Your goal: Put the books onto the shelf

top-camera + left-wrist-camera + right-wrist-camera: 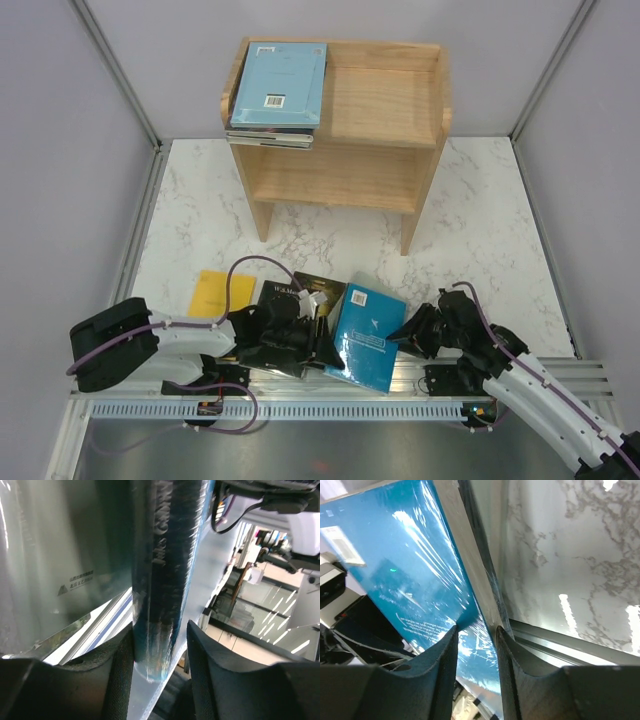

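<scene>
At the near edge of the table [480,230], just beyond the metal rail [560,372], the teal book [368,335] sits between the two arms, tilted, with its near corner over the rail. The left gripper [325,345] is still partly open around its left edge; in the left wrist view the dark fingers [120,675] are on both sides of the shiny wrapped spine. The right gripper [405,335] is closed on its right edge, and in the right wrist view the fingers [445,670] pinch the thin edge with the marble top showing behind. Just beyond the left gripper lies the black book [290,292] with gold lettering, flat on the table and partly hidden by the gripper. To its left, close beside it, the yellow book [220,292] lies flat with a purple cable [232,280] arching over it. At the far side stands the wooden shelf [385,100]. On the left half of its top tier rests a stack of books, the light blue book [280,80] uppermost with its barcode sticker facing up. How many lie under it cannot be told; only their near edges [270,135] show.
</scene>
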